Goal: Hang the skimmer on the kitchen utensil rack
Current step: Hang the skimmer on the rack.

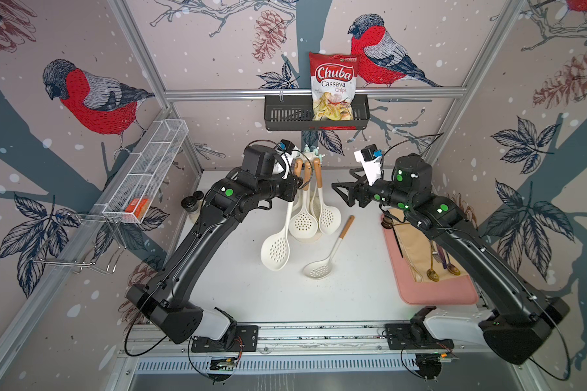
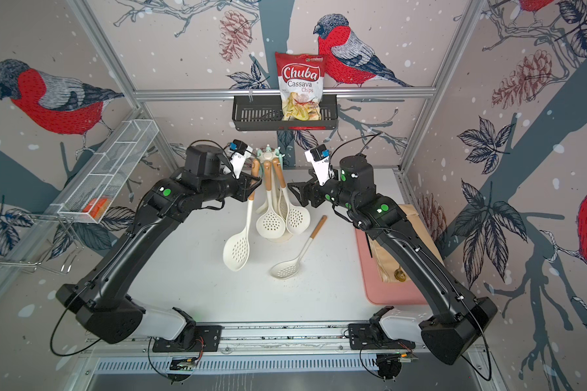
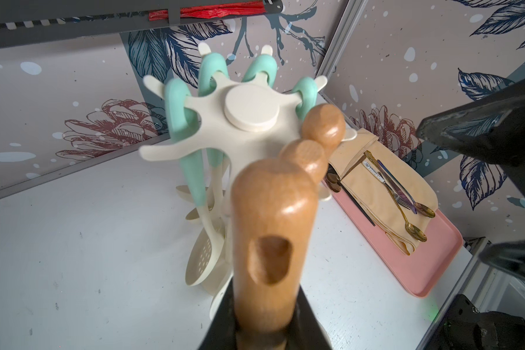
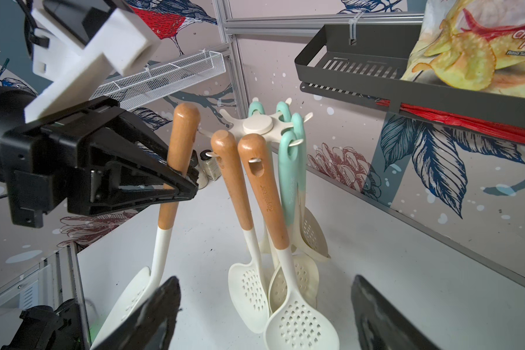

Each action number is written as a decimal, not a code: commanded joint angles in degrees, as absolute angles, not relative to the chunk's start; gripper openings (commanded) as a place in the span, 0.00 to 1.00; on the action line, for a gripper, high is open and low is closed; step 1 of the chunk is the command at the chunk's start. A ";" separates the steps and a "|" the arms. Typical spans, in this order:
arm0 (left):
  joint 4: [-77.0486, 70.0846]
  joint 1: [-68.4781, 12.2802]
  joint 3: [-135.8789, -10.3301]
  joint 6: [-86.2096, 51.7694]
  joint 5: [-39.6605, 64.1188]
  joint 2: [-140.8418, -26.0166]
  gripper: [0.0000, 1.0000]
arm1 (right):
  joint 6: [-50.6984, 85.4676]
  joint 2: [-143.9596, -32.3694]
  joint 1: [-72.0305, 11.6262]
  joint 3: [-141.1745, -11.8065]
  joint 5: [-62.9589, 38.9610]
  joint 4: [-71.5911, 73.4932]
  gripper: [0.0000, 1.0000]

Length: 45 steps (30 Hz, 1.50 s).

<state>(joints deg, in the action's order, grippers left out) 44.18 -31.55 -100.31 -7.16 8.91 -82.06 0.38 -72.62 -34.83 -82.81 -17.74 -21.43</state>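
Observation:
The cream-white kitchen utensil rack (image 1: 310,156) (image 2: 268,155) (image 3: 252,112) (image 4: 256,124) stands at the back of the table. Two wooden-handled skimmers (image 4: 267,197) and several mint-handled utensils (image 4: 288,169) hang from it. My left gripper (image 1: 295,188) (image 2: 251,186) (image 3: 267,321) (image 4: 191,181) is shut on the wooden handle of another skimmer (image 1: 276,252) (image 2: 237,250) (image 3: 273,230) (image 4: 181,142). That skimmer is upright, close beside the rack's top on its left. One more skimmer (image 1: 329,252) (image 2: 297,250) lies on the table. My right gripper (image 1: 341,186) (image 2: 297,188) (image 4: 264,281) is open on the rack's right, holding nothing.
A black slotted basket (image 1: 285,116) with a chips bag (image 1: 332,88) hangs on the back wall above the rack. A white wire mesh shelf (image 1: 150,176) runs along the left wall. At the right lies a pink tray (image 1: 434,291) with a beige cloth and cutlery. A small jar (image 1: 192,201) stands at the back left.

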 commanded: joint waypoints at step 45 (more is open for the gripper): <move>49.74 -27.92 -102.70 -2.57 17.85 -86.11 0.00 | 1.49 -72.33 -35.68 -80.69 -17.43 -18.81 0.87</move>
<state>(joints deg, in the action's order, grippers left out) 48.07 -27.94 -102.39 -3.79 16.80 -85.52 0.64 -72.60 -35.62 -80.90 -17.76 -21.04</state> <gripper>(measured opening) 0.219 0.868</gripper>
